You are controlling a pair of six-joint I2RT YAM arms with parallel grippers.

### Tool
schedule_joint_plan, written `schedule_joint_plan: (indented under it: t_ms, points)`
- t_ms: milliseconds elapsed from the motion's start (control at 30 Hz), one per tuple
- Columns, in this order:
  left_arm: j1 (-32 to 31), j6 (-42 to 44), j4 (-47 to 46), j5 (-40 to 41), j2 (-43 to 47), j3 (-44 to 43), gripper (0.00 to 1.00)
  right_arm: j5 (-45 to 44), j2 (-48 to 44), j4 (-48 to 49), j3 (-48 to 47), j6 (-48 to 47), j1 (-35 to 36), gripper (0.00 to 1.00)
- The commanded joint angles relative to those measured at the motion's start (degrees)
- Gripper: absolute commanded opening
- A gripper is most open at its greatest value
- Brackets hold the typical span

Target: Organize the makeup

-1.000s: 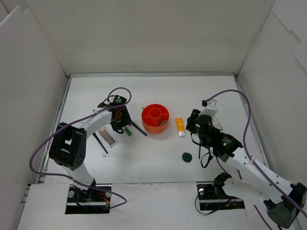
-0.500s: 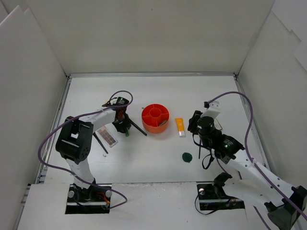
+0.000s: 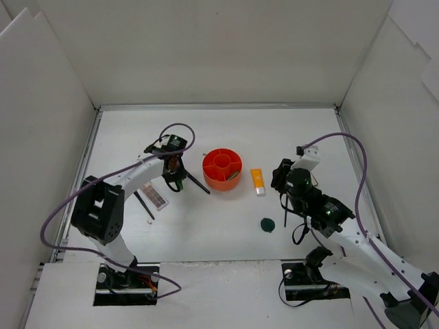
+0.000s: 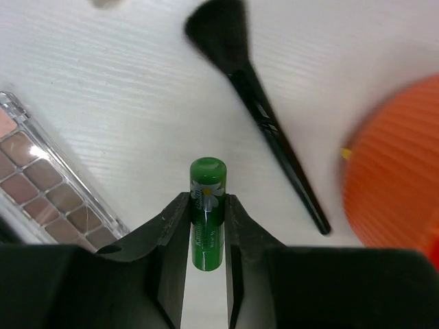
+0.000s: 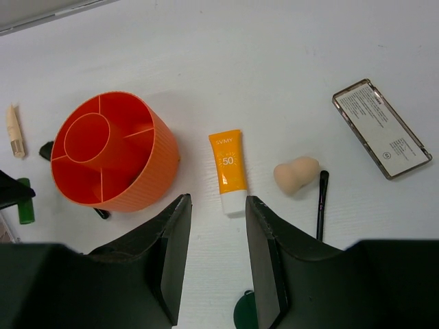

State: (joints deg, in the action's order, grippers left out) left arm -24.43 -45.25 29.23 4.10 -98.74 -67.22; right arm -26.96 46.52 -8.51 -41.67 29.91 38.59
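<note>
A small green tube (image 4: 206, 212) is just above the white table with my left gripper (image 4: 206, 200) shut on it, both fingers pressed to its sides. In the top view that gripper (image 3: 176, 182) is left of the red-orange holder (image 3: 221, 169). A brown-pink palette (image 4: 48, 199) lies to the tube's left and a black brush (image 4: 260, 116) to its right. My right gripper (image 5: 217, 205) is open above the table and holds nothing. The orange tube (image 5: 230, 171) lies just beyond its fingertips. A beige sponge (image 5: 296, 174) and a thin brush (image 5: 321, 204) lie to the right.
A dark green compact (image 3: 267, 224) sits near the front middle. A clear flat case (image 5: 381, 128) lies at the far right, a beige stick (image 5: 13, 130) left of the holder (image 5: 110, 151). Another thin black brush (image 3: 143, 204) lies by the palette (image 3: 154, 195). White walls enclose the table.
My left gripper's jaws have narrowed onto the green tube over the last second. The right arm has shifted slightly to the right, its jaws unchanged.
</note>
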Motion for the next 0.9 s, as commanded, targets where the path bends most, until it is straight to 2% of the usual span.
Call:
schedule_joint_plan:
  t_ms: [0, 133, 167, 267, 533, 700, 867]
  points:
    - [-5.0, 8.94, 1.79, 6.0, 8.82, -7.38, 0.0, -3.36, -1.26, 1.22, -0.34, -0.11, -0.18, 0.35]
    - [-11.33, 20.27, 1.1, 7.94, 12.25, -12.4, 0.0, -4.15, -2.75, -0.01, -0.52, -0.64, -0.36, 0.35]
    - [-12.65, 25.17, 0.39, 7.86, 12.95, -13.36, 0.0, -4.24, -3.01, -0.27, -0.52, -0.56, -0.36, 0.35]
    - [-17.75, 32.84, -2.42, 5.85, 13.05, -16.7, 0.0, -4.59, -3.89, -0.89, -0.52, -0.56, -0.36, 0.35]
    - [-24.09, 51.21, -1.11, 0.66, 2.51, -30.68, 0.0, -5.03, -6.0, -2.99, -1.31, -0.64, -0.36, 0.35]
    - [-25.32, 52.9, -0.93, -1.72, -3.91, -35.6, 0.0, -6.08, -8.11, -5.28, -1.31, -0.47, -0.27, 0.35]
    - [-25.32, 52.81, -1.63, -2.69, -7.43, -35.79, 0.0, -6.88, -9.78, -6.69, -1.04, -0.29, -0.44, 0.35]
